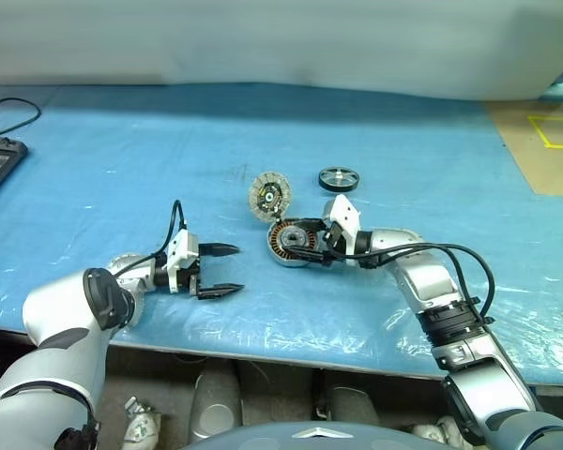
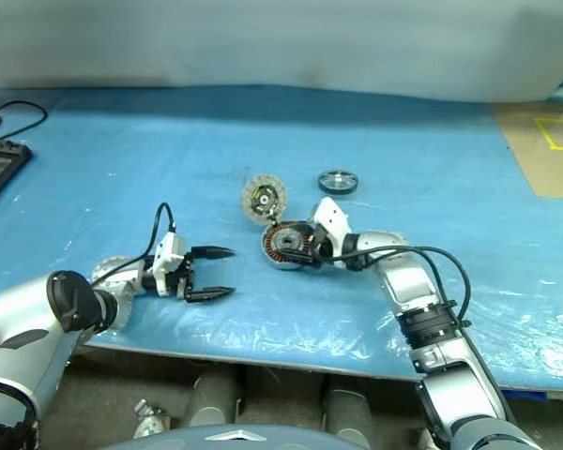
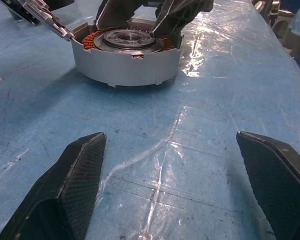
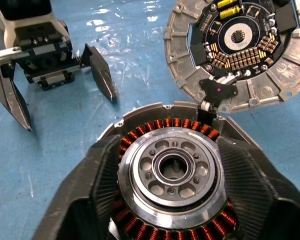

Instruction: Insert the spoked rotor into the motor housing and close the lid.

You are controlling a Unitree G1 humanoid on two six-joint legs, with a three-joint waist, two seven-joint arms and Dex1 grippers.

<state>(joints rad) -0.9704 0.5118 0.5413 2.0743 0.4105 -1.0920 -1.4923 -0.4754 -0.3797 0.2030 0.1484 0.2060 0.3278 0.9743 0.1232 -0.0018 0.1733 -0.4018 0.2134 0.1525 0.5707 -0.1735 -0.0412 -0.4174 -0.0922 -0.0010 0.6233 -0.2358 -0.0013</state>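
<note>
At frame centre, the right gripper [image 1: 307, 246] reaches leftward, fingers spread around the motor housing [image 1: 286, 244], the rotor [image 4: 172, 172] not yet inside, lid [image 1: 268, 195] open behind. At lower left, the left gripper [image 1: 223, 270] points right, fingers wide apart, empty.

Head pair high, looking down and forward; wrist cameras low and close.
Both wrist views facing the motor housing [image 4: 172, 175] from opposite sides, sharing it.

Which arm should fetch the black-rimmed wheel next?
Right, probably: the wheel lies just beyond the housing that the right fingers straddle, while the open left fingers sit across the housing and lid from it.
</note>
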